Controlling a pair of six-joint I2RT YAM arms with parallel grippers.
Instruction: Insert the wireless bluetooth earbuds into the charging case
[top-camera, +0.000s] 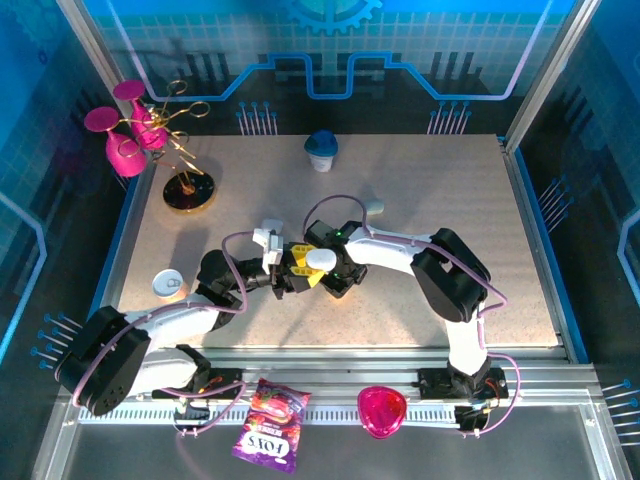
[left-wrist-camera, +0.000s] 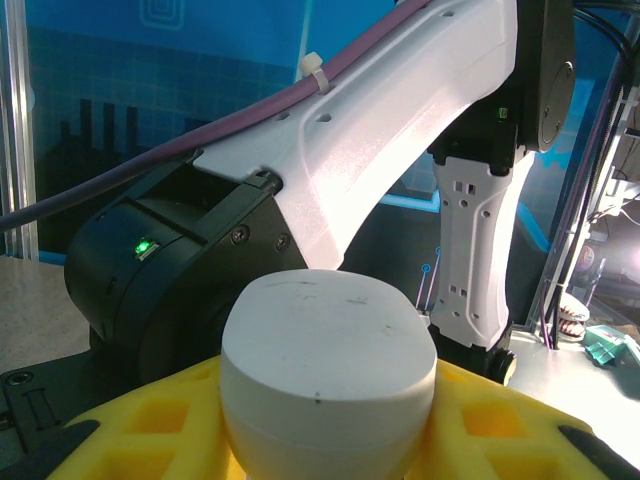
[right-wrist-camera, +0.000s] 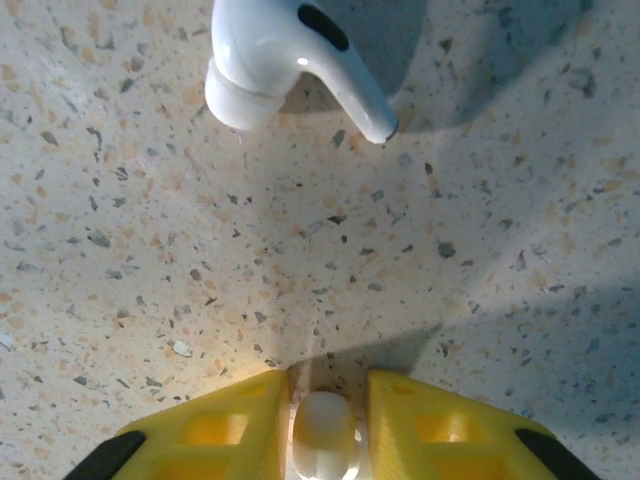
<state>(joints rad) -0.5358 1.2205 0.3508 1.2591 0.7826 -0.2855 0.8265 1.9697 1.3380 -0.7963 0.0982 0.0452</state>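
Observation:
My left gripper (left-wrist-camera: 328, 445) is shut on the white charging case (left-wrist-camera: 328, 370), a rounded pebble held between its yellow fingers (left-wrist-camera: 130, 425) with its smooth top toward the camera. From above, the case (top-camera: 320, 259) sits mid-table where the two grippers meet. My right gripper (right-wrist-camera: 327, 425) points down at the speckled tabletop with a small white earbud (right-wrist-camera: 325, 438) between its part-open yellow fingers (right-wrist-camera: 215, 430), not yet gripped. A second earbud (right-wrist-camera: 290, 55) lies loose on the table just beyond it. The right arm's wrist (left-wrist-camera: 400, 150) looms close behind the case.
A gold stand with pink glasses (top-camera: 185, 188) is at the far left, a blue-white cup (top-camera: 321, 150) at the back centre, a small round lid (top-camera: 168, 283) at the near left. A snack packet (top-camera: 270, 425) and a pink bowl (top-camera: 382, 410) lie by the bases.

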